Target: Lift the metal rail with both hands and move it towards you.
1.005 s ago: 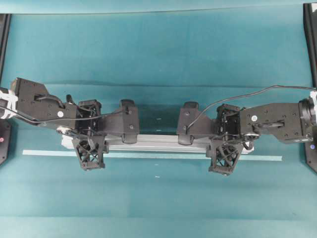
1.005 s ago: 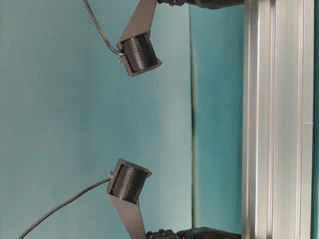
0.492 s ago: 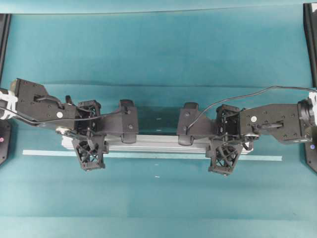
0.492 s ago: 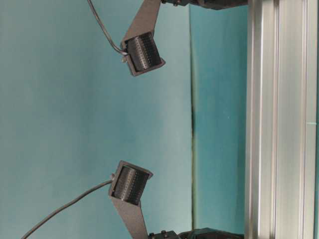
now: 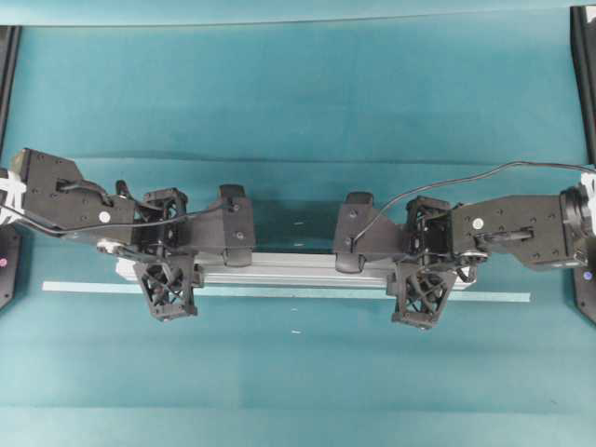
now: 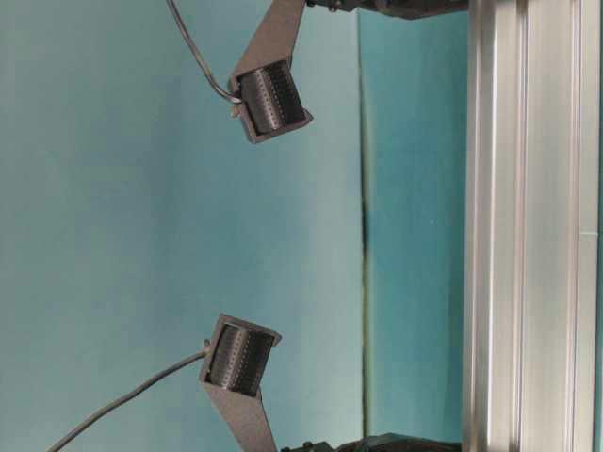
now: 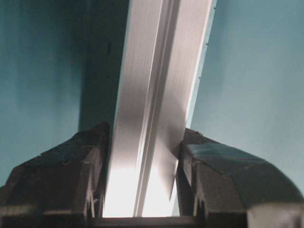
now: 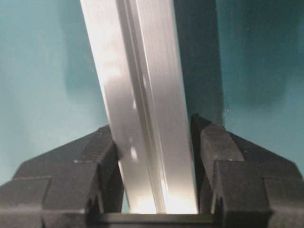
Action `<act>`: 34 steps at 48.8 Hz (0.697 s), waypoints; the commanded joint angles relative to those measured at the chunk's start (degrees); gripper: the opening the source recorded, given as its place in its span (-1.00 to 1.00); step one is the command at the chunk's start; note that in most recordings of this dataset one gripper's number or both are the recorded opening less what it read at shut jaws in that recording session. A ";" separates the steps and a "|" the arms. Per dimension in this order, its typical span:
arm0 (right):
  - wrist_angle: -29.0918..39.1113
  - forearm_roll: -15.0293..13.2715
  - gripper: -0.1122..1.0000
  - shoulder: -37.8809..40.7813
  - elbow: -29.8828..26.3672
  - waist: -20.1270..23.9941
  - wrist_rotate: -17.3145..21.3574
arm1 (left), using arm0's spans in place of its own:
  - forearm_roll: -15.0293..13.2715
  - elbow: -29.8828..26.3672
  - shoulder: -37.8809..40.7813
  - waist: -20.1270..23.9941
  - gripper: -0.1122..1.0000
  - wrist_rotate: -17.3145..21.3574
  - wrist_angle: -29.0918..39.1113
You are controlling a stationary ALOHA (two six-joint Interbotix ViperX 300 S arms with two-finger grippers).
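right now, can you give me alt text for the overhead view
Two black robot arms reach in from either side of a teal table, and the left gripper and right gripper are each closed on one end of a long silver rail lying across the middle. A thin pale tape strip runs along the table beside the rail.

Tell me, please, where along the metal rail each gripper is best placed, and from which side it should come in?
Grip the metal rail near each end, jaws across its narrow width, coming down from above. It is long and straight, so spaced holds should keep it level. The left gripper and right gripper already clamp it this way.
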 commanded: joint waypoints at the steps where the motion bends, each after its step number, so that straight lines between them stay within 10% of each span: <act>1: -1.49 0.26 -0.07 1.14 -0.18 -0.70 1.05 | -0.53 -0.53 0.70 0.44 -0.28 -5.01 -3.25; 24: -2.55 0.35 -0.06 1.05 0.00 -0.79 1.23 | -0.53 1.41 0.44 0.44 -0.28 -5.01 -6.24; 34: -2.90 0.62 0.84 1.14 -0.09 -0.70 1.85 | -0.53 1.49 0.35 0.79 0.00 -4.75 -6.86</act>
